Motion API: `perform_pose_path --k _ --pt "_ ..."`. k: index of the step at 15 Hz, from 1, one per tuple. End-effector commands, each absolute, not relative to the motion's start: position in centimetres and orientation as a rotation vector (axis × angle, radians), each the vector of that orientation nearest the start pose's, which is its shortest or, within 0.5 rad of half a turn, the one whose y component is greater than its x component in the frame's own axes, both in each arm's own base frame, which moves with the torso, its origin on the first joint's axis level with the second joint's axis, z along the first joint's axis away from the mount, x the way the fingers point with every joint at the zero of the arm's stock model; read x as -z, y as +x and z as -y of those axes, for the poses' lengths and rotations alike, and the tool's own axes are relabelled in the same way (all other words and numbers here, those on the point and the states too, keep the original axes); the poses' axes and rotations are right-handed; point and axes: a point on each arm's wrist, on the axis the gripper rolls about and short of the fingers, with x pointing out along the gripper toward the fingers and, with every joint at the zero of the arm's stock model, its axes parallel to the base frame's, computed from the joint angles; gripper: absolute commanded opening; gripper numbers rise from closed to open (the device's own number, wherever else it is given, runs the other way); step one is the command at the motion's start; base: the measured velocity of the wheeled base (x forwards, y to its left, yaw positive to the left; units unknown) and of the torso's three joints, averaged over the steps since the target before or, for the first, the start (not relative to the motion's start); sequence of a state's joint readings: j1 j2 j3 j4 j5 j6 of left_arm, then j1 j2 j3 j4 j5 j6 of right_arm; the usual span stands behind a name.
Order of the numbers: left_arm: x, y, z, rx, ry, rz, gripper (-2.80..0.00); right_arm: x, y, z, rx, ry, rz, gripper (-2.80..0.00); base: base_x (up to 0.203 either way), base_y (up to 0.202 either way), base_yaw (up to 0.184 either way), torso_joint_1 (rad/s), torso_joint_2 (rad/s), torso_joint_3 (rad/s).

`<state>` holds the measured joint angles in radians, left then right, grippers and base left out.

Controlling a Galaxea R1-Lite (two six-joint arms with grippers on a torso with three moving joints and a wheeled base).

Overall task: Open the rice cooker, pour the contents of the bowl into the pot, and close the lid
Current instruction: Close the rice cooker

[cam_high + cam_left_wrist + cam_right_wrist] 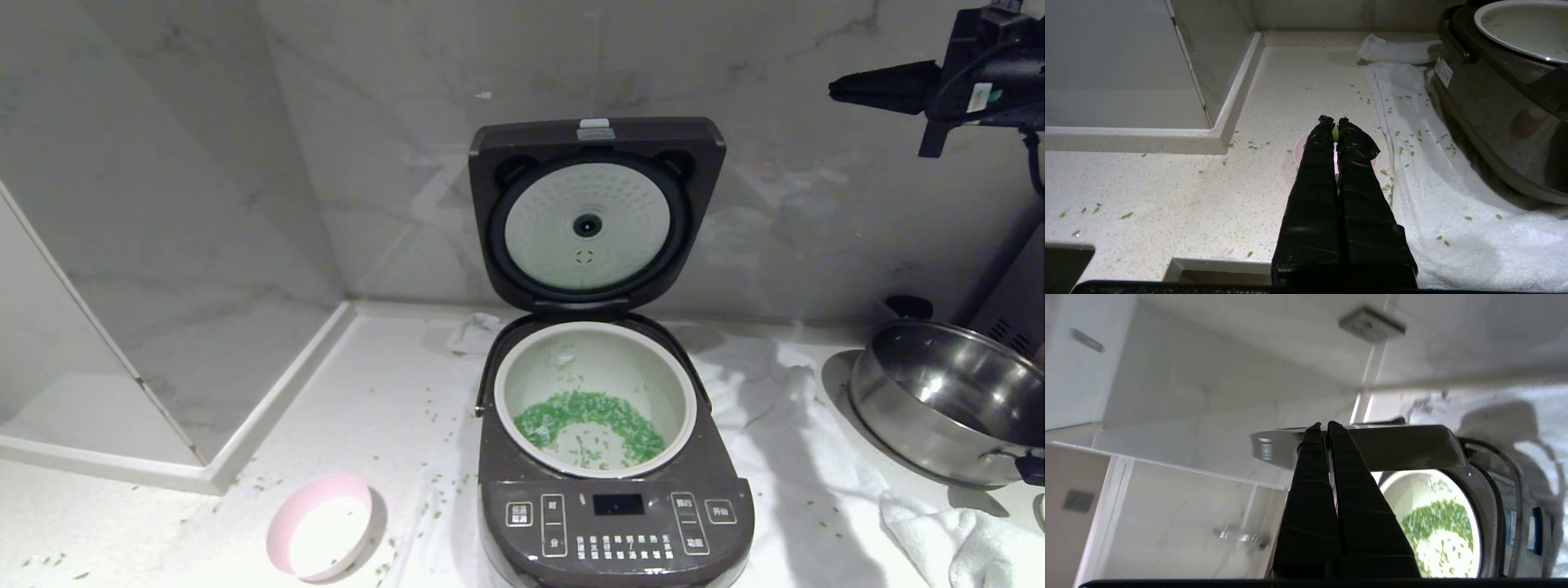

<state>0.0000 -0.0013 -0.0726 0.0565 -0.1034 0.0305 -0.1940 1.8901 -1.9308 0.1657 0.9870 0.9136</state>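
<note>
Head view: the rice cooker (612,506) stands lid (596,212) up, green grains (592,412) in its pot (522,359); the empty bowl (320,527) sits left. The right gripper (837,86), fingers together, hangs high; the left gripper (1334,121) is pressed together above the bowl.

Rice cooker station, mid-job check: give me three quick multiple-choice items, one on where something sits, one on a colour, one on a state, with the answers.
1. Where is the bowl?
A. On the counter at the cooker's front left
B. Inside the pot
C. In the steel pan

2. What colour are the grains in the pot?
A. White
B. Green
C. Brown

3. How does the lid stand?
A. Shut
B. Taken off, lying on the towel
C. Raised upright on its hinge

Answers:
1 A: the bowl stands upright on the counter, left of the rice cooker.
2 B: green grains lie across the floor of the pot.
3 C: the lid stands up with its pale plate facing forward.
</note>
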Motion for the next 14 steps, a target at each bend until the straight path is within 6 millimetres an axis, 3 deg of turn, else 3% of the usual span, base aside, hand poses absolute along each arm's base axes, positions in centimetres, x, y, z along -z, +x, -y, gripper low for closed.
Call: perform_pose_path --k 1,14 --pt "-9.0 -2.9 0.2 0.104 0.032 0.022 -2.8 -32.8 38.2 4.0 -0.738 0.957 -0.555 -2.8 0.0 0.0 0.0 0.0 0.0 0.0" --pt "-9.0 -2.9 0.2 0.075 0.03 0.023 -2.8 -29.3 41.5 -1.4 -0.865 0.861 -0.638 -2.8 0.0 0.0 0.0 0.0 0.0 0.0"
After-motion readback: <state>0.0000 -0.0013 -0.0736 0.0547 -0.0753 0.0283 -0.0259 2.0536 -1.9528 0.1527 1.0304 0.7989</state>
